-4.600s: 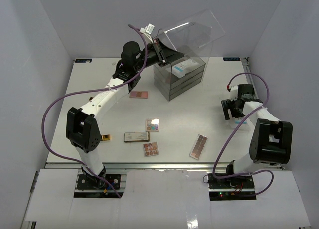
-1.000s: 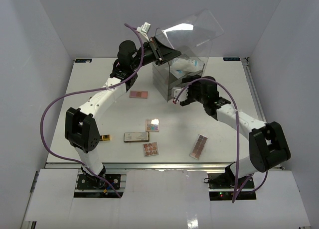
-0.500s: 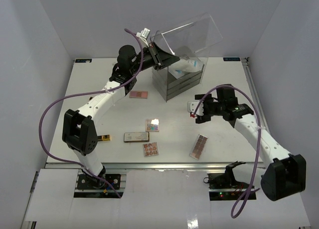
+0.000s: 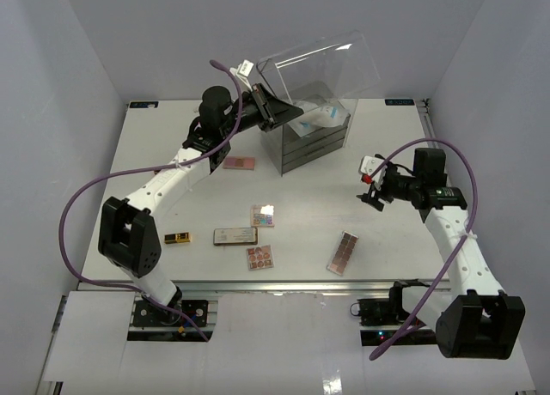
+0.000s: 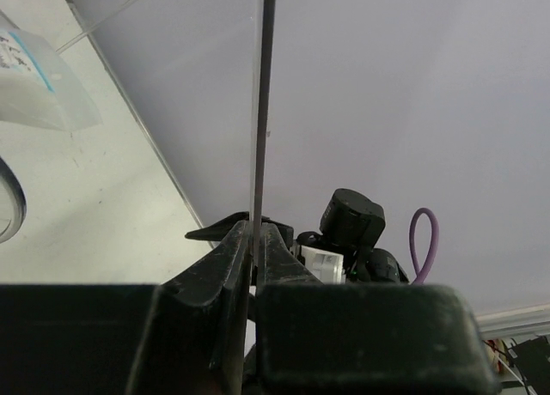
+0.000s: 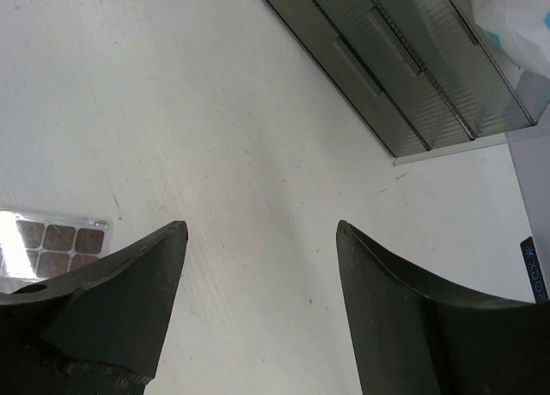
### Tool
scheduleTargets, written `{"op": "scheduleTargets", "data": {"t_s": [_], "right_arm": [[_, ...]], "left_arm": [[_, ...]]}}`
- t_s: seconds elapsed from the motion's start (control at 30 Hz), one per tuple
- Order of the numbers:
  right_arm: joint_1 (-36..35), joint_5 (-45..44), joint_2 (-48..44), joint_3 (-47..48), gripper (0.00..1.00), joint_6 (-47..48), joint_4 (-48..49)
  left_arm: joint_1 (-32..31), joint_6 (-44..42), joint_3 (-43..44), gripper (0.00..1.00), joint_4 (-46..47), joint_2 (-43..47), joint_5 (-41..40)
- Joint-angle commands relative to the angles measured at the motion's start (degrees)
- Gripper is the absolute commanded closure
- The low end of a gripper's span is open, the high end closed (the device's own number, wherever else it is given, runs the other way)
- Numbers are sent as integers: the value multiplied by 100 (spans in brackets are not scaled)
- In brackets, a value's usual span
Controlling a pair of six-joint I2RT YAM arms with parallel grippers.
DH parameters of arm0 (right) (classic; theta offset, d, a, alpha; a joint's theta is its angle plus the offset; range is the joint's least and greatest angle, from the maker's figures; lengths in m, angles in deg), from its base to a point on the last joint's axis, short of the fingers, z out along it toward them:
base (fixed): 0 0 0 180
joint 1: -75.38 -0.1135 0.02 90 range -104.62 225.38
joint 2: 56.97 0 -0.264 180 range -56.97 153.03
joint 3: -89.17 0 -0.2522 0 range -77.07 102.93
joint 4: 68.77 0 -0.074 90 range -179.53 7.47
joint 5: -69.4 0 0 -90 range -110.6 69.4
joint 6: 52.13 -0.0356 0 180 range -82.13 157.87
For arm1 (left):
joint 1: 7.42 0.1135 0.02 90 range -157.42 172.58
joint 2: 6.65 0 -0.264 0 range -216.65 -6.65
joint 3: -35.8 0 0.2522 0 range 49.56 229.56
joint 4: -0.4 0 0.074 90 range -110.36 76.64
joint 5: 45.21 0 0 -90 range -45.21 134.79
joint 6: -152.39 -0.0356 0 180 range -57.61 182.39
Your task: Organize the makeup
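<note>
The left gripper [image 4: 273, 112] was clamped on the lid [image 4: 322, 64] of the drawer box [image 4: 309, 144] at the bench's [image 4: 163, 146] far edge, packets [image 4: 322, 113] lying in its top. The right gripper [image 4: 371, 196] hung open and empty toward the right edge; palettes [image 4: 260, 257], a compact [image 4: 235, 235] and a tube [image 4: 177, 237] lay by the near edge.

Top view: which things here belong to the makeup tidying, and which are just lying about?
Makeup job: pink palette, small palette, grey compact, round-pan palette, brown palette, black-gold tube, white-blue packets, clear drawer box, its lid in the left pincer.
Just there: purple cables, blue label.
</note>
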Motion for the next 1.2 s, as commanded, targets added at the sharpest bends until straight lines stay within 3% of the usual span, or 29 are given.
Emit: {"op": "scheduleTargets", "data": {"t_s": [0.0, 0.2, 0.43, 0.6, 0.67, 0.77, 0.87, 1.0, 1.17], "right_arm": [[75, 436, 6, 133, 23, -532, 428], [309, 403, 81, -51, 23, -975, 909], [338, 347, 367, -121, 22, -1334, 1294], [308, 757, 623, -327, 29, -1394, 2214], [156, 326, 566, -646, 29, -1366, 3218], [-325, -272, 906, -460, 33, -961, 3504], [-572, -651, 1295, -96, 42, -690, 3542], [-979, -1455, 1798, 111, 63, -539, 4338], [-1335, -2403, 2533, 334, 67, -420, 5281]], "left_arm": [[-83, -278, 62, 85, -605, 343, -284], [-338, -525, 144, 80, -1103, 65, -321], [-403, -542, 134, 80, -1043, -63, -287], [-403, -495, 263, 80, -987, -48, -234], [-403, -478, 305, 80, -978, -23, -218], [-403, -451, 364, 80, -954, -2, -208], [-403, -418, 421, 81, -934, -2, -192], [-403, -406, 508, 81, -922, 2, -142], [-403, -397, 579, 81, -915, 29, -116]]}}
